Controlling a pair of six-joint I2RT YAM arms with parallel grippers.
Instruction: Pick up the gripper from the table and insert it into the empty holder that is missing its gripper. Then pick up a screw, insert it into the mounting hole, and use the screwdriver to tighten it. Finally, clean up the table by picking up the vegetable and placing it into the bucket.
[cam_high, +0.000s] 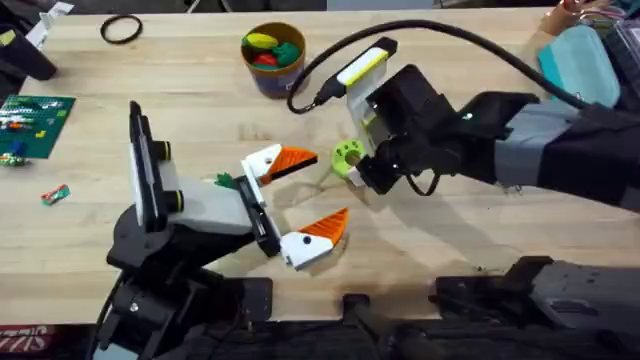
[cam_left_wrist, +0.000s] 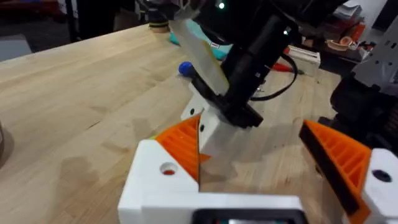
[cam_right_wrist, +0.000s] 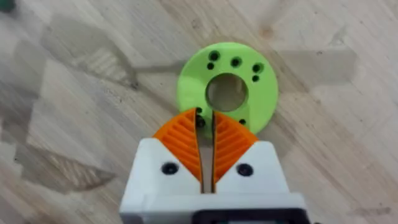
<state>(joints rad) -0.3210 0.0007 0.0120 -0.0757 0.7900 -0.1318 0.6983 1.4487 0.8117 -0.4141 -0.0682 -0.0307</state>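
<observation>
- Bucket (cam_high: 273, 62), the small round tub with a yellow rim and blue-purple side, stands upright at the far middle of the tabletop (cam_high: 200, 120), with yellow, red and green vegetable pieces (cam_high: 270, 48) inside it.
- Nearest the bases in the overhead view, the left pincer (cam_high: 305, 198) is held well above the tabletop with its white fingers spread wide, one orange pad (cam_high: 297, 159) pointing toward the middle and the other lying nearer; nothing sits between them.
- Seen from the left wrist, those orange ribbed pads (cam_left_wrist: 183, 144) stand well apart and frame the dark body of the right arm (cam_left_wrist: 252, 59) beyond.
- Just beyond the left pincer, a lime-green disc (cam_high: 348, 158) with a big central hole and small holes around it lies flat on the wood.
- From the right wrist, the right pincer (cam_right_wrist: 206, 144) is drawn nearly together, a narrow slit left between its pads, with the tips at the near rim of the lime-green disc (cam_right_wrist: 227, 87); whether they pinch something tiny in the slit I cannot tell.
- A black cable (cam_high: 420, 32) arcs from the right arm toward the bucket.
- At the far left lie a green circuit board (cam_high: 30, 115) and a black ring (cam_high: 121, 29).
</observation>
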